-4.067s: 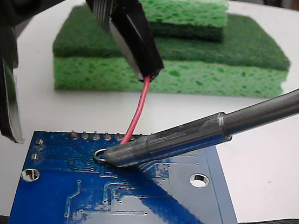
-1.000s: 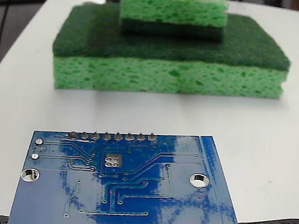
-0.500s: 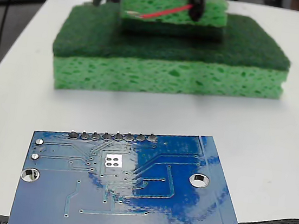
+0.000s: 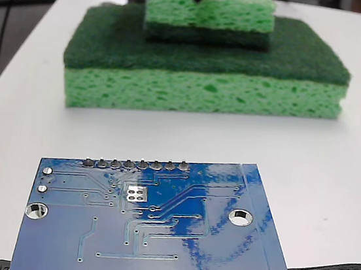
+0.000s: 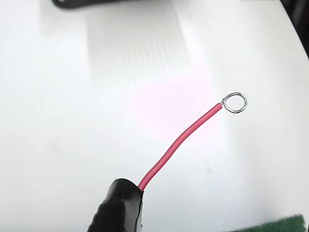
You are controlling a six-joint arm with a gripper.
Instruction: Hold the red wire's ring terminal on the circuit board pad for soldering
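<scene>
Gripper (image 5: 118, 205) clamped on red wire (image 5: 181, 142); ring terminal (image 5: 235, 102) free in air over bare white table (image 4: 335, 160), on the near side of the sponges (image 4: 205, 65). Circuit board (image 4: 155, 237) near cam, pad (image 4: 136, 193) uncovered. Recommend: bring ring flat & centred onto pad, avoid pin row (image 4: 136, 165), w/ light pressure.

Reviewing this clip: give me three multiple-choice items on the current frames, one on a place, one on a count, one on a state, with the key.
1. Where is the red wire in the fixed view?
A. top edge, above the sponges
B. on the board
C. on the black part

2. How many green sponges are stacked?
A. one
B. two
C. four

3. The ring terminal is:
A. on the pad
B. in the air, off the board
C. soldered

Key: A, red streak at the top edge; B, small sponge on a large one; B, the pad on the circuit board is bare.
</scene>
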